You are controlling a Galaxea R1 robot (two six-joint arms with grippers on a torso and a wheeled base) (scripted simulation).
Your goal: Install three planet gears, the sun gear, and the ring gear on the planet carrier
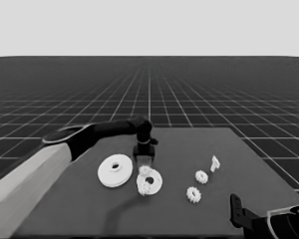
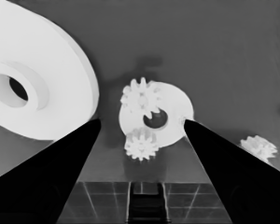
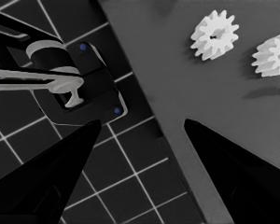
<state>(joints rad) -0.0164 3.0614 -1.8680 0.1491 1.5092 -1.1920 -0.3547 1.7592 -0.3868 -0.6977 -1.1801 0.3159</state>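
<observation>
Here, the left gripper (image 1: 144, 163) hangs released over the smaller flat white round part (image 1: 153, 182).
The left wrist view alone shows one small white toothed gear (image 2: 141, 97) on it, another (image 2: 141, 144) at its rim; the larger hubbed white round part (image 1: 114, 172) lies beside. The right gripper (image 3: 140, 122), parked at the dark counter (image 1: 199, 209) corner, gapes.

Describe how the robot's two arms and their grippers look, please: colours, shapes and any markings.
The left arm is pale grey farther back and black toward the wrist. The left gripper has two long, pointed black fingers, plain and unmarked. The right gripper has the same black wedges. The right arm is black with a thin pale band. No cables show.
</observation>
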